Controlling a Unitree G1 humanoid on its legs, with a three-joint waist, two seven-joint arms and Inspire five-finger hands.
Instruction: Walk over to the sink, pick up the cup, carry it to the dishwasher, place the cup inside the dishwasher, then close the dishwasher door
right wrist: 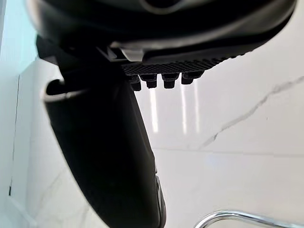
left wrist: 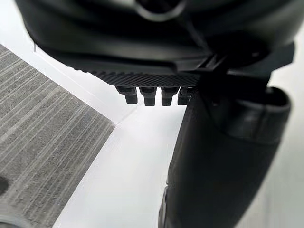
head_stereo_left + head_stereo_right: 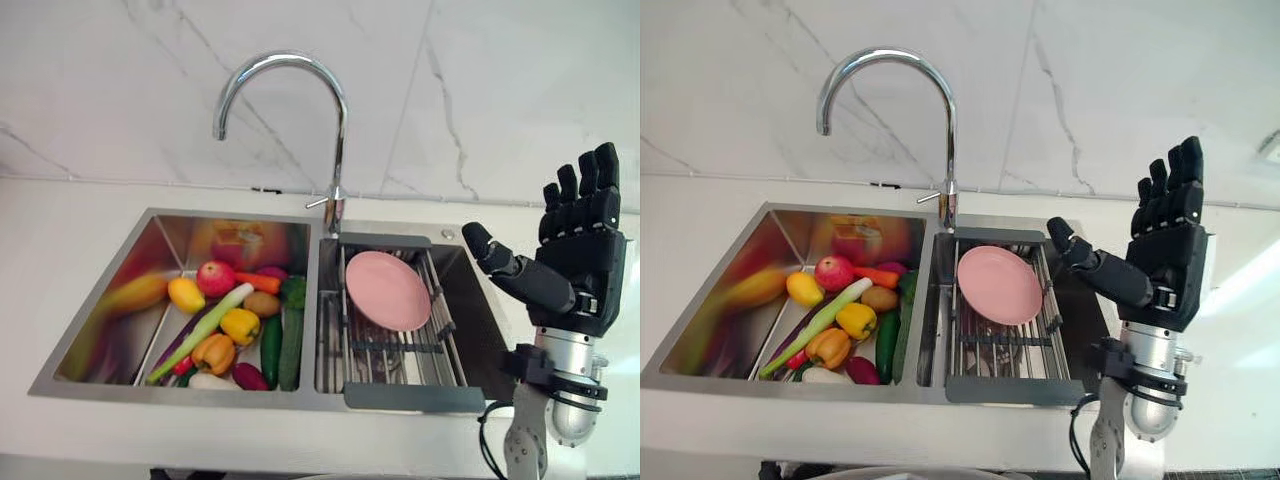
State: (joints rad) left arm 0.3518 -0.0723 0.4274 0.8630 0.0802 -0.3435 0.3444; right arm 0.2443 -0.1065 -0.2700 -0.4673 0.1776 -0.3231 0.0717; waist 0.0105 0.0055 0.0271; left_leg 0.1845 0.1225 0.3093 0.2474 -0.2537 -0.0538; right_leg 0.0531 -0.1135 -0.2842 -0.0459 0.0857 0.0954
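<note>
Right robot hand [image 3: 575,270]: one, raised beside the sink's right end, spread wide, fingers [image 3: 590,185] straight up, thumb angled out toward the basins, holding nothing.
Left robot hand [image 2: 156,52]: one, seen from its own wrist, fingers [image 2: 149,97] straight, thumb apart, empty, above a grey floor [image 2: 42,142].
Cup: place cannot be told.
Sink [image 3: 180,395]: one, steel, two basins, set into the white surface [image 3: 60,250], on the thumb side of the right robot hand and lower.
Faucet [image 3: 338,110]: one, chrome, arched, behind the divider between the two basins, well apart from the right robot hand.
Rack [image 3: 410,397]: one, across the basin nearer the right robot hand, just past the thumb tip.
Plate [image 3: 387,290]: one, pink, tilted in the rack.
Produce: one pile in the basin farther from the right robot hand; one red apple [image 3: 216,277], one lemon [image 3: 186,295], one carrot [image 3: 258,283], two peppers, yellow [image 3: 240,325] and orange [image 3: 213,352]; the rest too crowded to count.
Wall [image 3: 500,90]: white marble, behind the raised fingers.
</note>
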